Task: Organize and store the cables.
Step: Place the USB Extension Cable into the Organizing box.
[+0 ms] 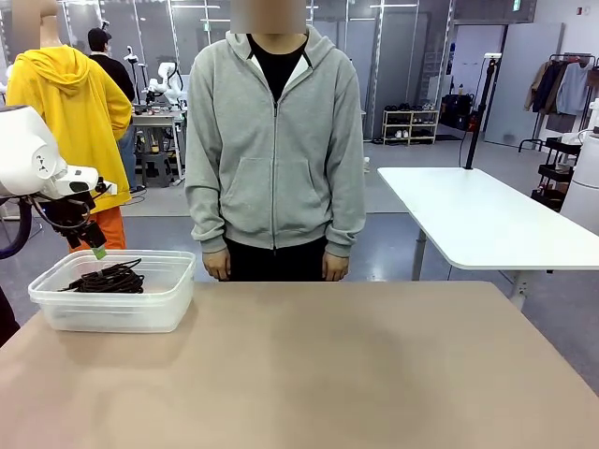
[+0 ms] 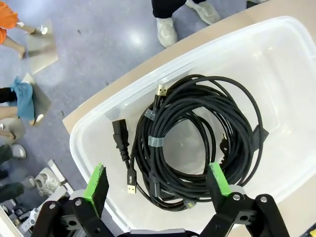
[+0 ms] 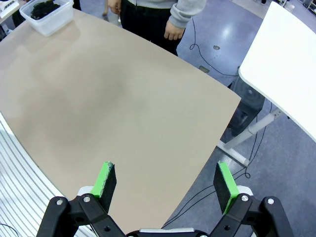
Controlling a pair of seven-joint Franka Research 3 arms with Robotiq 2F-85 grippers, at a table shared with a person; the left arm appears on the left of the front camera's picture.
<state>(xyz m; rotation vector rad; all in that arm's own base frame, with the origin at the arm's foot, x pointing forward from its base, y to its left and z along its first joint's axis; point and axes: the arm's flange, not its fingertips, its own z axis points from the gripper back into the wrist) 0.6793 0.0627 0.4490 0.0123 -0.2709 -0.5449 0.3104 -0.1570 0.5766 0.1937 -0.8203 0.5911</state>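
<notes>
- The coiled black cables lie inside the clear plastic bin at the table's left far corner.
- The left gripper hangs above the bin, jaws spread, holding nothing.
- The right gripper is open and empty above the bare tabletop.
- The person's hands hang at the far edge, partly cut off by the table.

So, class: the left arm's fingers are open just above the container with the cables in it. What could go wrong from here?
1. A loop of the cables could catch a green pad of the left gripper as it lifts and be dragged out.
2. The clear container sits near the table corner, so a snag might pull it off.
</notes>
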